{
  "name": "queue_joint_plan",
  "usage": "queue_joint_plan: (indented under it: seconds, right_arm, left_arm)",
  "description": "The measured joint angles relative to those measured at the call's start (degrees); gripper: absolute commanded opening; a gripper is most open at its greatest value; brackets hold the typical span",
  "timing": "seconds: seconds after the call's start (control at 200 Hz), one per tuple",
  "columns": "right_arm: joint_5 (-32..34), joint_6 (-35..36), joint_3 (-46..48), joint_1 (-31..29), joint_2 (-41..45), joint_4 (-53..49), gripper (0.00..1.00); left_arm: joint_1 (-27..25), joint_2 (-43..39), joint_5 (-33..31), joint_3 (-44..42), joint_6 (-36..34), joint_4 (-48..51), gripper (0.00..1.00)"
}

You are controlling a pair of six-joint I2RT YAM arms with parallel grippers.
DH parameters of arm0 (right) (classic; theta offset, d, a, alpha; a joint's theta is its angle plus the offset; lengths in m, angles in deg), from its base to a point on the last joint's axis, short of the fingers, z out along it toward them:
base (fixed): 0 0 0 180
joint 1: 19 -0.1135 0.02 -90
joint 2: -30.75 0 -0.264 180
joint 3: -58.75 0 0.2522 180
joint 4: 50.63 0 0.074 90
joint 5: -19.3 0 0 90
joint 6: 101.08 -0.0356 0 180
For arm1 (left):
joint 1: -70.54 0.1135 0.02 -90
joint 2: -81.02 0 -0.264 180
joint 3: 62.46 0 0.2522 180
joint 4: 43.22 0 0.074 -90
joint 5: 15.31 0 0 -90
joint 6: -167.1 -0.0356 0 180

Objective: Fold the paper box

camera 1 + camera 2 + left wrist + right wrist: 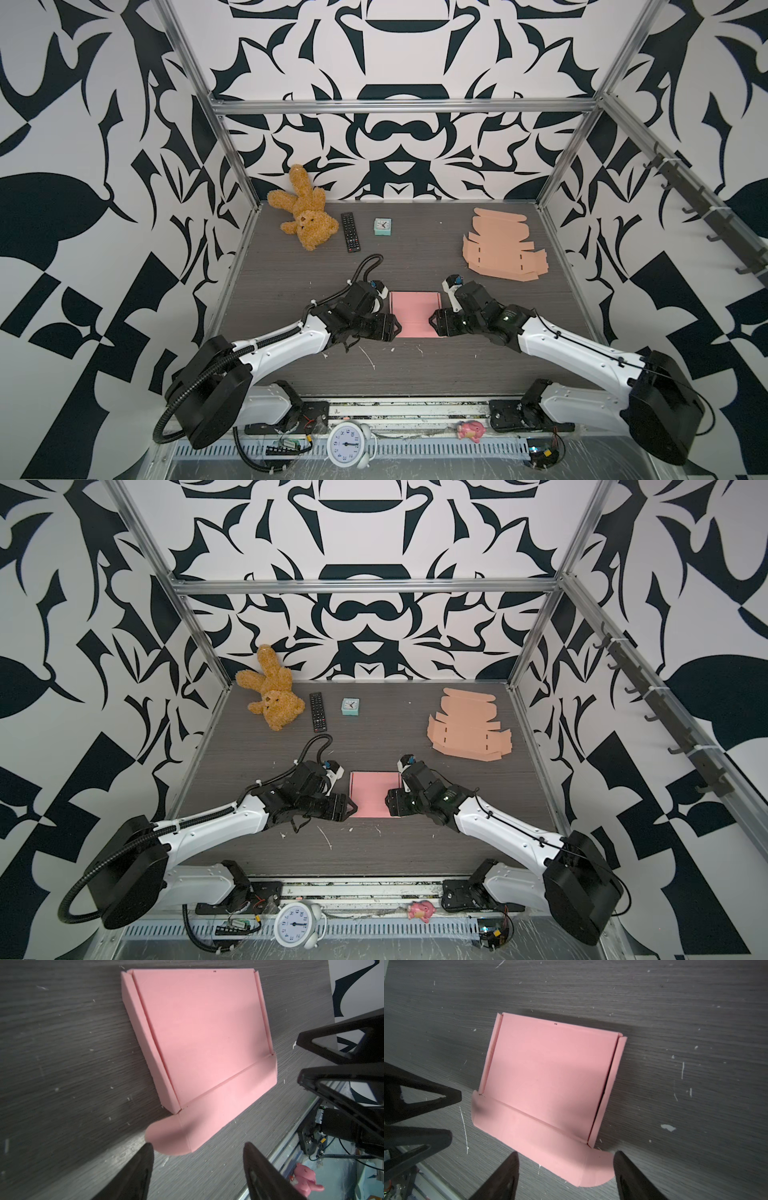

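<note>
In both top views the table (415,262) is free in the middle. The teddy bear (305,212), remote (350,232) and small clock (382,227) block the upper left, flat cardboard (503,245) the upper right, and the paper box (415,313) the lower centre.

Paper box (415,313): plain pink. Flat cardboard blank (500,245): peach. Teddy bear (305,212): golden brown. Remote (350,232): black. Small clock (382,227): teal. Alarm clock (348,444): white. Toy pig (471,430): pink. Table (291,270): dark grey woodgrain. Walls (395,50): black-and-white swirling pattern.
</note>
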Motion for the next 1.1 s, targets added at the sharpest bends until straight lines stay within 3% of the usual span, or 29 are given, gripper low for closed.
queue_joint_plan:
  seconds: [1.1]
  right_arm:
    - [-1.4,-2.8,3.4,-2.4,-4.3,5.0,0.73]
  left_arm:
    - [-1.8,6.5,0.4,0.0,2.9,-5.1,0.66]
